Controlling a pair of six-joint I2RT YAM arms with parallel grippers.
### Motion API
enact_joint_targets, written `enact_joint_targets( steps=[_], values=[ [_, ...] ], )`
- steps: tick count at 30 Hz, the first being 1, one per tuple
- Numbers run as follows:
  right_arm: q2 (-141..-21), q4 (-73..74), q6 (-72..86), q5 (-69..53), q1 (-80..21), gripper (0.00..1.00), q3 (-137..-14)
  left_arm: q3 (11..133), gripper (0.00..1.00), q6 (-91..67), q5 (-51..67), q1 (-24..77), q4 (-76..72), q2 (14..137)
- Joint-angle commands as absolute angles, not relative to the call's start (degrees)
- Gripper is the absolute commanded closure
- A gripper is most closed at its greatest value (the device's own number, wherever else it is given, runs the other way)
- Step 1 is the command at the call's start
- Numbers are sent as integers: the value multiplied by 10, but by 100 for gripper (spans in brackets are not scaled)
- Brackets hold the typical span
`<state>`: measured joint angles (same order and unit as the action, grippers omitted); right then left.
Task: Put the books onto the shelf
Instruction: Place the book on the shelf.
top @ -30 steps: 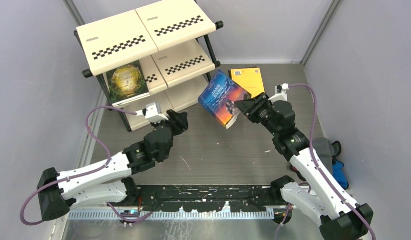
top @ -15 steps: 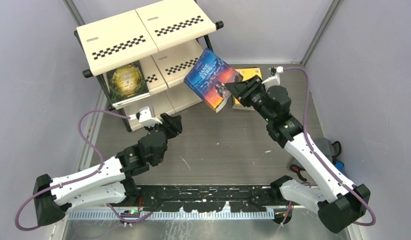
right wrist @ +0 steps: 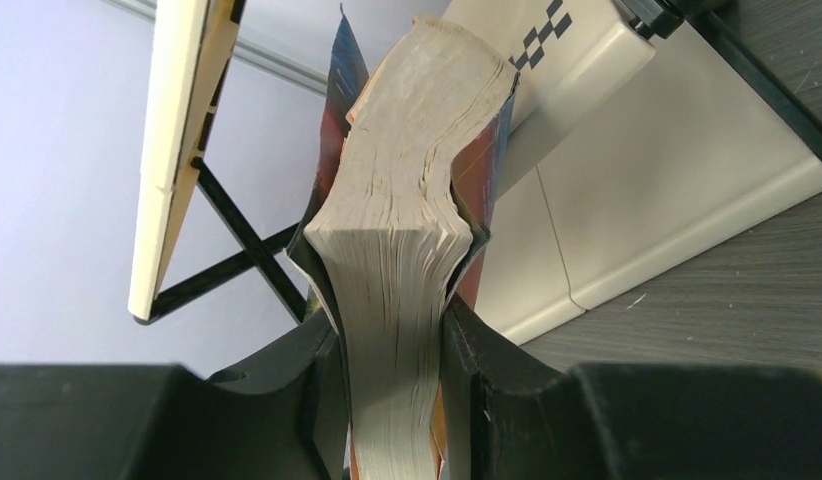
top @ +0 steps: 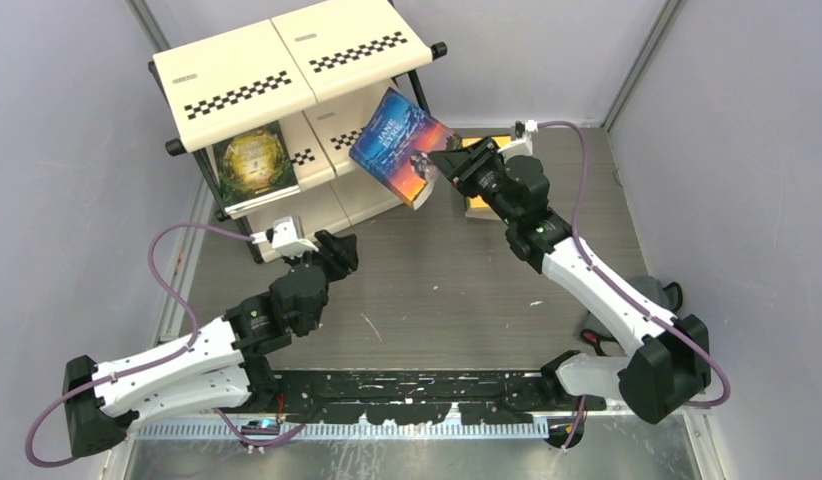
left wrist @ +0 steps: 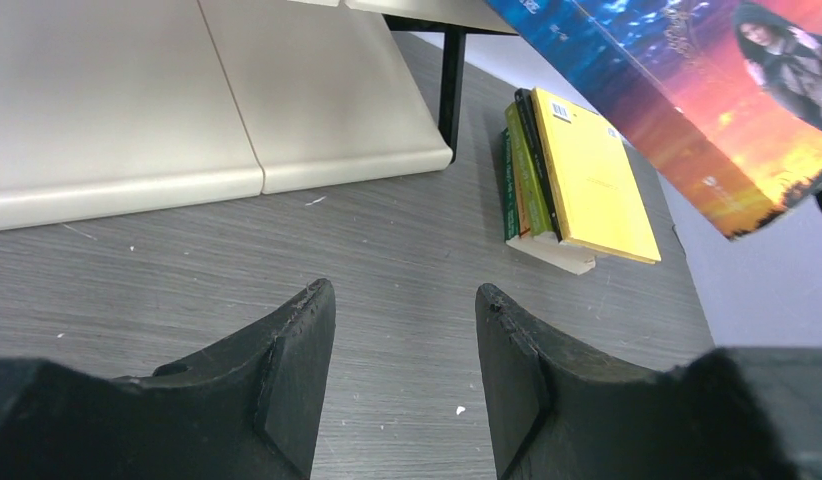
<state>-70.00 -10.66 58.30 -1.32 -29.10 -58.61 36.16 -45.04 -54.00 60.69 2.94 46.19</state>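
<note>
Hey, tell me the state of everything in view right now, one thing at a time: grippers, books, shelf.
shelf: upright, top tier bare.
left gripper: open, empty, above the table.
right gripper: shut on the blue book.
blue book: held in the air, tilted, beside the shelf.
green-and-gold book: resting on the shelf's middle tier, cover up.
book stack: lying flat on the table, yellow cover on top.
</note>
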Motion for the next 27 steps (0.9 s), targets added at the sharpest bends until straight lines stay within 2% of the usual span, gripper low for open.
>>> enact_joint_targets(
  steps=[1, 10, 27],
  values=[
    [-710, -322, 622, -2, -296, 99, -649, 357, 45, -456, -554, 609, 30, 443],
    [-783, -361, 622, -2, -296, 99, -680, 355, 46, -437, -548, 609, 18, 448],
    [-949, -450, 582, 82, -307, 99, -725, 344, 45, -403, -554, 608, -8, 451]
  ],
)
